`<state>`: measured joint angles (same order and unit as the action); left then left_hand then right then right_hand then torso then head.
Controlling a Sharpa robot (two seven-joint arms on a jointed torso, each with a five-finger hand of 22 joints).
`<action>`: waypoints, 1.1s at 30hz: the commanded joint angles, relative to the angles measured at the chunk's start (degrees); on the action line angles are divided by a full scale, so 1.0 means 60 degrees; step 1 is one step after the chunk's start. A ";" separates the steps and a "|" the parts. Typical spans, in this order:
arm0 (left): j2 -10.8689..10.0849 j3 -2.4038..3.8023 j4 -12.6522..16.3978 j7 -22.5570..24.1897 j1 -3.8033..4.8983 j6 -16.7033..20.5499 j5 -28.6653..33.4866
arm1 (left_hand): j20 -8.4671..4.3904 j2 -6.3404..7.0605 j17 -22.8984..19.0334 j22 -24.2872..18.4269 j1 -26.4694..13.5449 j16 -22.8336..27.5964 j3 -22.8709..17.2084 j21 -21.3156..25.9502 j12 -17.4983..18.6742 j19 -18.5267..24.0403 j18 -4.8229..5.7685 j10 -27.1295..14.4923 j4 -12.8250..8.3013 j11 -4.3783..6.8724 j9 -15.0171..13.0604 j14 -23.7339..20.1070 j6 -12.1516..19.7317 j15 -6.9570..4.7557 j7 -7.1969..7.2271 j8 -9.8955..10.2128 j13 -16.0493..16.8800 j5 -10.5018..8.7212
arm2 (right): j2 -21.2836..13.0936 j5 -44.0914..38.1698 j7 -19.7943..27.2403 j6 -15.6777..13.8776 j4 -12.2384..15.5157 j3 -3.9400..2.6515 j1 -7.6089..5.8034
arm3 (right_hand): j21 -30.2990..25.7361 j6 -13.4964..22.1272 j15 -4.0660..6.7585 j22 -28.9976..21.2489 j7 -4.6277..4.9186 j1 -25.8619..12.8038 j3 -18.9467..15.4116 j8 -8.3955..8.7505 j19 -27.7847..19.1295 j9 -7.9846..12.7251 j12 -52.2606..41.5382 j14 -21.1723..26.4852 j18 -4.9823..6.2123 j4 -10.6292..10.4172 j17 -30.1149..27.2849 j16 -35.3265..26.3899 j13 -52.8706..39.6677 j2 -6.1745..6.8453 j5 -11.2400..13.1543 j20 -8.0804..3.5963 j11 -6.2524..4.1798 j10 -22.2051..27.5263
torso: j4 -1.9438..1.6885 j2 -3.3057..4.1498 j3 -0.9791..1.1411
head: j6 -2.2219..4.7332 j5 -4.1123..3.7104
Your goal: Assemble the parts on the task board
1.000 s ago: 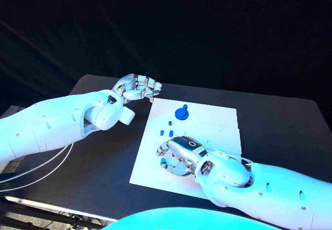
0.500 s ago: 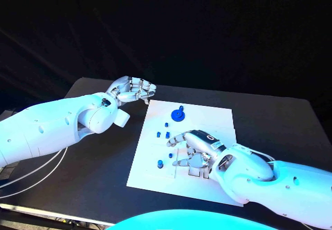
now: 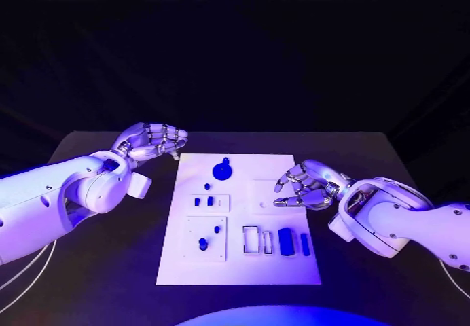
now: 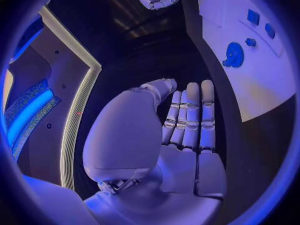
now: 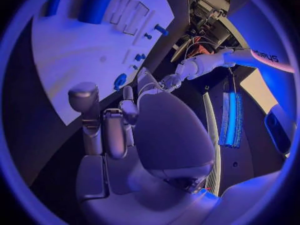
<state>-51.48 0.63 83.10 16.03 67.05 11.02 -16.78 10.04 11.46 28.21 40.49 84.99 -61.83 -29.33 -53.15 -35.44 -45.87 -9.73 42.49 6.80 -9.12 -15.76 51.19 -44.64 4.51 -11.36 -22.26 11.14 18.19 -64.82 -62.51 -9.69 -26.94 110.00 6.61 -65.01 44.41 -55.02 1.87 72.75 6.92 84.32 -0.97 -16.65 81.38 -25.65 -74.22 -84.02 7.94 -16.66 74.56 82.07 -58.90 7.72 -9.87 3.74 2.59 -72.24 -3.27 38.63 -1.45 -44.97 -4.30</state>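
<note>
Parts lie scattered over the task board (image 3: 294, 272), the white plate in the middle of the black surface (image 3: 411, 272): a round blue disc (image 3: 222, 171) near the far edge, two small blue pegs (image 3: 205, 201) seated in a framed panel below it, a blue knob (image 3: 203, 243) in the panel nearer the robot, and two upright blue blocks (image 3: 286, 242) beside a row of empty rectangular slots (image 3: 259, 240). By their look these pieces are small, rigid and light, probably smooth moulded plastic, so they should neither bend nor break but could easily slip or tip; a fingertip pinch across the sides of a peg or block, or on the disc's rim, seems the safest hold. The left robot hand (image 3: 152, 141) hovers off the board's far left corner, its fingers curled loosely inward with nothing in them; in the left wrist view the fingers (image 4: 187, 115) lie close together and bare. The right robot hand (image 3: 308, 185) hangs over the board's right side, near the slots, fingers bent and apart, holding nothing. Little stands in the way: the pieces stand well apart, though the two blocks stand so near each other that taking one could knock the other.
</note>
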 commanded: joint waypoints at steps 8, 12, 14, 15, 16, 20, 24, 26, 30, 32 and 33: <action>-0.0124 0.0003 0.0302 0.0139 -0.0035 -0.0096 0.0451 | 0.0011 0.0019 0.0016 -0.0030 -0.0070 -0.0065 0.0035 0.0052 -0.0046 -0.0053 -0.0153 -0.0073 -0.0020 0.0006 0.0021 -0.0021 0.0075 0.0055 -0.0140 0.0008 -0.0019 0.0001 | -0.0951 -0.0921 -0.1344 0.1604 0.0382 0.0076 0.0270 | 0.2167 -0.0002 0.0109 0.0979 -0.0170 -0.2029 -0.1166 -0.0607 0.0490 -0.0253 -0.1270 -0.0815 -0.0480 -0.0051 0.1572 0.0865 -0.2455 -0.0174 0.0455 -0.0059 -0.0187 -0.1305 | 0.0080 -0.0074 -0.0022 | -0.0155 -0.0514; -0.0164 0.0003 0.0374 0.0139 -0.0038 -0.0100 0.0474 | 0.0011 0.0019 0.0016 -0.0030 -0.0070 -0.0065 0.0035 0.0052 -0.0046 -0.0053 -0.0153 -0.0073 -0.0020 0.0006 0.0021 -0.0021 0.0075 0.0055 -0.0140 0.0008 -0.0019 0.0001 | -0.1026 -0.1277 -0.1740 0.1431 0.0548 0.0091 0.0612 | 0.2568 -0.0017 0.0121 0.1162 -0.0194 -0.2185 -0.1252 -0.0715 0.0562 -0.0300 -0.1386 -0.0866 -0.0538 -0.0052 0.1865 0.1009 -0.2726 -0.0166 0.0456 -0.0073 -0.0205 -0.1448 | 0.0092 -0.0075 -0.0022 | -0.0214 -0.0526; -0.0176 0.0003 0.0394 0.0137 -0.0038 -0.0102 0.0479 | 0.0011 0.0019 0.0016 -0.0030 -0.0070 -0.0065 0.0035 0.0052 -0.0046 -0.0053 -0.0153 -0.0073 -0.0020 0.0006 0.0021 -0.0021 0.0075 0.0055 -0.0140 0.0008 -0.0019 0.0001 | -0.1018 -0.1398 -0.1846 0.1432 0.0583 0.0093 0.0706 | 0.2705 -0.0037 0.0129 0.1226 -0.0208 -0.2217 -0.1259 -0.0764 0.0587 -0.0320 -0.1414 -0.0884 -0.0557 -0.0052 0.1966 0.1057 -0.2799 -0.0175 0.0409 -0.0079 -0.0216 -0.1487 | 0.0088 -0.0075 -0.0024 | -0.0244 -0.0528; -0.0189 0.0003 0.0412 0.0138 -0.0039 -0.0102 0.0481 | 0.0011 0.0019 0.0016 -0.0030 -0.0070 -0.0065 0.0035 0.0052 -0.0046 -0.0053 -0.0153 -0.0073 -0.0020 0.0006 0.0021 -0.0021 0.0075 0.0055 -0.0140 0.0008 -0.0019 0.0001 | -0.0992 -0.1516 -0.1943 0.1459 0.0601 0.0095 0.0779 | 0.2834 -0.0048 0.0137 0.1292 -0.0221 -0.2272 -0.1284 -0.0820 0.0608 -0.0342 -0.1454 -0.0896 -0.0574 -0.0054 0.2036 0.1092 -0.2903 -0.0136 0.0304 -0.0088 -0.0233 -0.1543 | 0.0075 -0.0070 -0.0022 | -0.0279 -0.0553; -0.0192 0.0003 0.0417 0.0138 -0.0039 -0.0103 0.0482 | 0.0011 0.0019 0.0016 -0.0030 -0.0070 -0.0065 0.0035 0.0052 -0.0046 -0.0053 -0.0153 -0.0073 -0.0020 0.0006 0.0021 -0.0021 0.0075 0.0055 -0.0140 0.0008 -0.0019 0.0001 | -0.0983 -0.1550 -0.1970 0.1468 0.0603 0.0096 0.0797 | 0.2934 -0.0056 0.0143 0.1340 -0.0229 -0.2334 -0.1304 -0.0854 0.0624 -0.0354 -0.1497 -0.0906 -0.0588 -0.0065 0.2089 0.1116 -0.2999 -0.0104 0.0181 -0.0094 -0.0241 -0.1600 | 0.0076 -0.0072 -0.0024 | -0.0285 -0.0552; -0.0217 0.0003 0.0449 0.0148 -0.0040 -0.0102 0.0486 | 0.0011 0.0019 0.0016 -0.0030 -0.0070 -0.0065 0.0035 0.0052 -0.0046 -0.0053 -0.0153 -0.0073 -0.0020 0.0006 0.0021 -0.0021 0.0075 0.0055 -0.0140 0.0008 -0.0019 0.0001 | -0.0853 -0.1865 -0.2223 0.1538 0.0587 0.0098 0.0948 | 0.3252 -0.0095 0.0159 0.1479 -0.0258 -0.2463 -0.1317 -0.0943 0.0675 -0.0384 -0.1578 -0.0942 -0.0634 -0.0057 0.2288 0.1204 -0.3187 -0.0067 0.0050 -0.0105 -0.0259 -0.1713 | 0.0072 -0.0082 -0.0038 | -0.0313 -0.0563; -0.0232 0.0003 0.0465 0.0156 -0.0040 -0.0104 0.0487 | 0.0008 0.0021 0.0017 -0.0039 -0.0058 -0.0069 0.0036 0.0060 -0.0054 -0.0065 -0.0153 -0.0072 -0.0033 0.0007 0.0027 -0.0024 0.0084 0.0053 -0.0142 0.0010 -0.0021 0.0000 | -0.0671 -0.2204 -0.2507 0.1564 0.0527 0.0100 0.1104 | 0.3320 -0.0114 0.0164 0.1512 -0.0269 -0.2514 -0.1322 -0.0979 0.0685 -0.0396 -0.1581 -0.0950 -0.0644 -0.0058 0.2328 0.1221 -0.3206 -0.0048 0.0029 -0.0109 -0.0267 -0.1721 | 0.0070 -0.0077 -0.0033 | -0.0339 -0.0550; -0.0240 0.0003 0.0469 0.0156 -0.0040 -0.0105 0.0488 | 0.0008 0.0021 0.0017 -0.0039 -0.0058 -0.0069 0.0036 0.0060 -0.0054 -0.0065 -0.0153 -0.0072 -0.0033 0.0007 0.0027 -0.0024 0.0084 0.0053 -0.0142 0.0010 -0.0021 0.0000 | -0.0594 -0.2344 -0.2628 0.1552 0.0511 0.0100 0.1192 | 0.3327 -0.0120 0.0166 0.1519 -0.0272 -0.2534 -0.1324 -0.0991 0.0685 -0.0400 -0.1584 -0.0952 -0.0645 -0.0059 0.2341 0.1227 -0.3218 -0.0041 0.0023 -0.0111 -0.0270 -0.1728 | 0.0068 -0.0071 -0.0025 | -0.0351 -0.0538; -0.0249 0.0003 0.0469 0.0158 -0.0040 -0.0108 0.0488 | 0.0008 0.0021 0.0017 -0.0039 -0.0058 -0.0069 0.0036 0.0060 -0.0054 -0.0065 -0.0153 -0.0072 -0.0033 0.0007 0.0027 -0.0024 0.0084 0.0053 -0.0142 0.0010 -0.0021 0.0000 | -0.0408 -0.2600 -0.2824 0.1514 0.0459 0.0101 0.1332 | 0.3349 -0.0132 0.0172 0.1539 -0.0282 -0.2608 -0.1331 -0.1026 0.0685 -0.0411 -0.1579 -0.0955 -0.0647 -0.0063 0.2357 0.1234 -0.3227 -0.0020 0.0002 -0.0115 -0.0278 -0.1730 | 0.0076 -0.0065 -0.0026 | -0.0347 -0.0529; -0.0251 0.0003 0.0469 0.0157 -0.0040 -0.0112 0.0488 | 0.0008 0.0021 0.0017 -0.0039 -0.0058 -0.0069 0.0036 0.0060 -0.0054 -0.0065 -0.0153 -0.0072 -0.0033 0.0007 0.0027 -0.0024 0.0084 0.0053 -0.0142 0.0010 -0.0021 0.0000 | -0.0322 -0.2672 -0.2884 0.1514 0.0433 0.0100 0.1370 | 0.3364 -0.0144 0.0175 0.1550 -0.0288 -0.2649 -0.1332 -0.1048 0.0685 -0.0418 -0.1582 -0.0956 -0.0649 -0.0063 0.2366 0.1238 -0.3243 -0.0014 -0.0006 -0.0118 -0.0283 -0.1738 | 0.0077 -0.0064 -0.0024 | -0.0353 -0.0523; -0.0252 0.0003 0.0469 0.0156 -0.0040 -0.0114 0.0489 | 0.0008 0.0021 0.0017 -0.0039 -0.0058 -0.0069 0.0036 0.0060 -0.0054 -0.0065 -0.0153 -0.0072 -0.0033 0.0007 0.0027 -0.0024 0.0084 0.0053 -0.0142 0.0010 -0.0021 0.0000 | -0.0280 -0.2699 -0.2913 0.1525 0.0419 0.0100 0.1387 | 0.3364 -0.0144 0.0175 0.1550 -0.0288 -0.2649 -0.1332 -0.1048 0.0685 -0.0418 -0.1582 -0.0956 -0.0649 -0.0063 0.2366 0.1238 -0.3243 -0.0014 -0.0006 -0.0118 -0.0283 -0.1738 | 0.0074 -0.0063 -0.0022 | -0.0356 -0.0523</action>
<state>-53.00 0.62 85.73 16.15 66.81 11.03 -14.29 10.03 11.46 28.25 40.31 85.00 -62.05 -29.33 -53.15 -35.44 -45.86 -9.73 42.49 6.80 -9.12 -15.65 51.19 -44.44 4.51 -11.56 -22.26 11.11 18.19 -66.65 -75.68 -24.93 -18.57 112.57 7.22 -56.81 64.38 -55.59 2.69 74.93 5.39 68.91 -8.69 -22.65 83.92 -28.11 -83.51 -84.03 4.38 -17.01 74.94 89.16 -74.95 7.69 -9.66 3.20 0.95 -82.35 -2.84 38.22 -1.62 -47.07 -7.47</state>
